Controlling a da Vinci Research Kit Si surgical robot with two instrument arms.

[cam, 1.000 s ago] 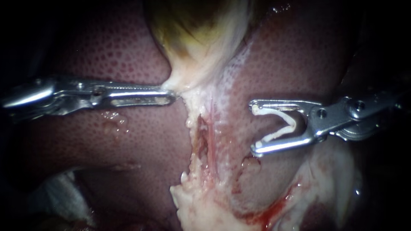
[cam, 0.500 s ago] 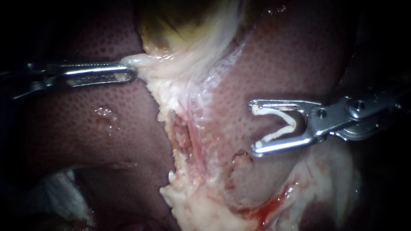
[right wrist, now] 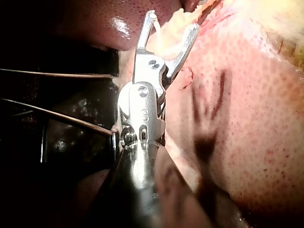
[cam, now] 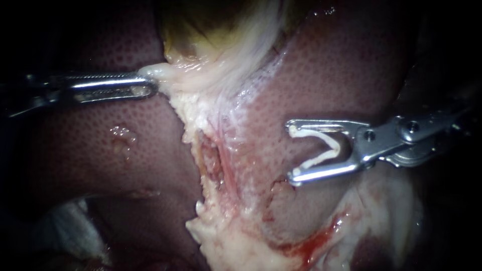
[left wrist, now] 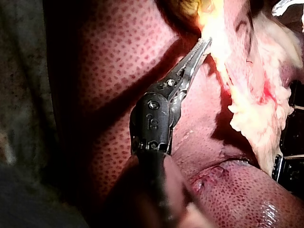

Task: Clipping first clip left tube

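– If the clip [cam: 321, 159] goes on next, where's the tube [cam: 224, 168]?
– Mid-view, long axis up-down, slightly slanted. Right instrument [cam: 292, 152] sits right of it, apart, jaws spread but holding the clip, mouth facing it.
– Left instrument [cam: 150, 84]?
– Clenched on pale tissue [cam: 168, 74] under the gallbladder [cam: 201, 30], farther off. Can't tell which tube is the left one.

Left instrument [cam: 149, 83] pulled leftward, dragging its gripped pale tissue [cam: 168, 75] along, right instrument [cam: 290, 151] with clip [cam: 321, 148] edged slightly leftward
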